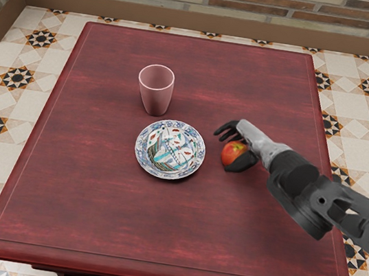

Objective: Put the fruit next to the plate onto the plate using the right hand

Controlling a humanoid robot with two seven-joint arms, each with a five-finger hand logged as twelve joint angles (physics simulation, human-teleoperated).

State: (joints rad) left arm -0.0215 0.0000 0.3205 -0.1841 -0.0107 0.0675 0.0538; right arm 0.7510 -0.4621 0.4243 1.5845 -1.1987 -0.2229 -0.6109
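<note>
Apple (232, 152), red with a yellowish flush, sits just beside the patterned plate (143, 147) on its right, a narrow strip of bare tabletop between the two. My right hand (249, 148) is at the apple but still open, with dark fingers (226, 129) reaching out past its far side and the thumb hooked under its near side; the fruit still rests on the wood. The apple is round, so no long axis governs the carry. What matters is that the plate lies straight across from my palm, toward the picture's left, a short sideways move with only the raised rim to clear. A pink cup (155, 88) stands upright beyond the plate, apart from it and off that line. The dark red table (92, 200) offers wide open room on every side, its edges well away. My left arm does not show.
</note>
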